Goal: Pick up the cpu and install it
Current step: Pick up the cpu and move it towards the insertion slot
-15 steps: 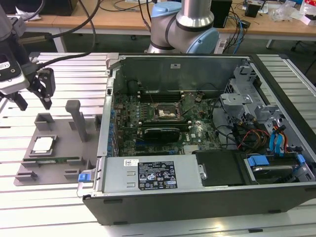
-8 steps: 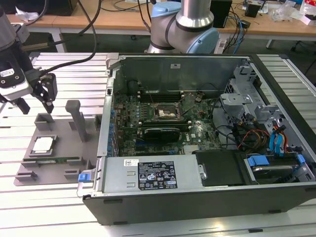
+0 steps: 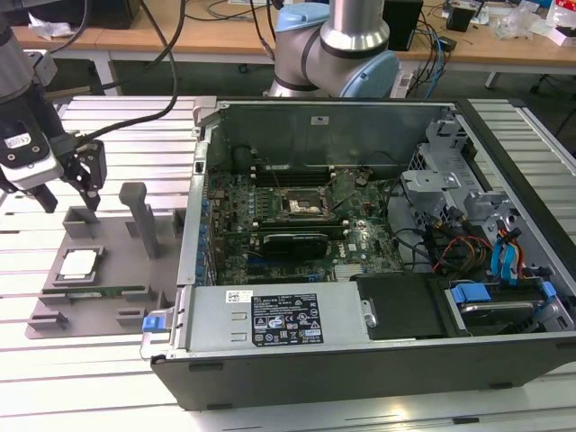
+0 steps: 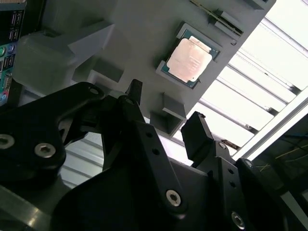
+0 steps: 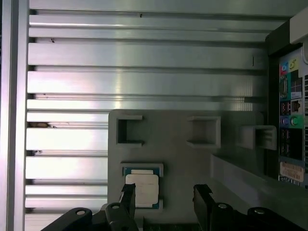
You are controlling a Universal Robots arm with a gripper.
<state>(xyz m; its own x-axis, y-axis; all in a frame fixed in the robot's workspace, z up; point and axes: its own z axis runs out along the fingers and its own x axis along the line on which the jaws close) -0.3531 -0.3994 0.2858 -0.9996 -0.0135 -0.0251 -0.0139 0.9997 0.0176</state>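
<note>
Gripper [image 3: 70,200] hangs with its black fingers spread wide and empty above the grey fixture plate [image 3: 115,250]. Below it the cpu [image 3: 78,263] lies flat in a shallow square nest on that plate, its pale silvery lid edged with green, beside the open computer case [image 3: 360,333].

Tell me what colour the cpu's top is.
The cpu is pale silver, edged green; clearest in the second wrist view.

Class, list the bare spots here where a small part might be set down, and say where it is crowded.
Free: slatted table nearer the exterior camera than the fixture plate; plate surface between cpu and upright post. Crowded: inside the computer case, and under the open end effector.
</note>
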